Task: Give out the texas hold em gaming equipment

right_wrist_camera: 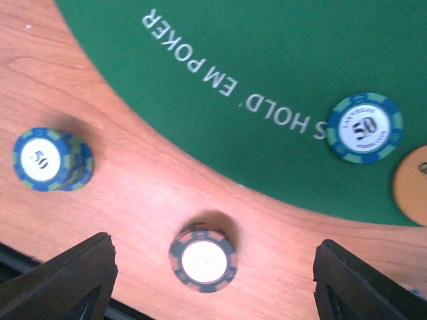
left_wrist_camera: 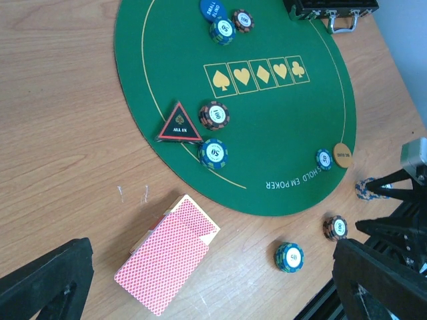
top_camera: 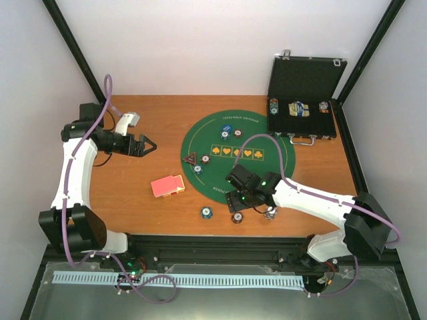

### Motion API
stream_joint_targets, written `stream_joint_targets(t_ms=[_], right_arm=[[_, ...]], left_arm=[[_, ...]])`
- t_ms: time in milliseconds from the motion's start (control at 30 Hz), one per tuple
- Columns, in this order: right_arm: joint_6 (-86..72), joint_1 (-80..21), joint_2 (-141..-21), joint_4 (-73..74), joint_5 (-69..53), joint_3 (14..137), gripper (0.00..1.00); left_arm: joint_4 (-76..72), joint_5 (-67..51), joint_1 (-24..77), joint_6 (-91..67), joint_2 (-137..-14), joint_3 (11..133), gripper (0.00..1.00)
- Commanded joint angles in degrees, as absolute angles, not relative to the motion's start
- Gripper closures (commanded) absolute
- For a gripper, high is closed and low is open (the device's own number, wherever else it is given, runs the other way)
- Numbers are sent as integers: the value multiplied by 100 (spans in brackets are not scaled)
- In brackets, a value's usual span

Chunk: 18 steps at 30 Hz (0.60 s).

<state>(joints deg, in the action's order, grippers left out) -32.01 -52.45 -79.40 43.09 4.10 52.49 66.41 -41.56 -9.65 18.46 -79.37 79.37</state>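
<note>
At the worktop's [top_camera: 133, 200] near edge, the right hand [top_camera: 238, 201] hung spread wide over a brown chip stack [right_wrist_camera: 202, 260], touching nothing. A blue chip stack [right_wrist_camera: 52, 160] stood just left. Farther back lay the red-backed cards [top_camera: 167, 186], then the left hand [top_camera: 148, 145], wide and empty. The triangle [left_wrist_camera: 180, 124] sat on the green mat [top_camera: 267, 170], the open case [top_camera: 303, 93] beyond.
</note>
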Motion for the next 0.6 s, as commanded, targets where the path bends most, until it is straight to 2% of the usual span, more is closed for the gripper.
stream_joint_targets(t_ms=[0, 267, 567], right_arm=[[-3723, -5605, -7823, 3997, 466, 5002, 19], [-3807, -5845, -8197, 3702, 446, 4616, 20], [-3811, -5844, -8381, 3349, 225, 4366, 27]], left_arm=[[6690, -4186, -992, 1908, -7787, 7929, 0], [6674, -4167, -993, 1895, -7796, 7954, 0], [6662, -4202, -991, 1872, -7852, 8022, 0]])
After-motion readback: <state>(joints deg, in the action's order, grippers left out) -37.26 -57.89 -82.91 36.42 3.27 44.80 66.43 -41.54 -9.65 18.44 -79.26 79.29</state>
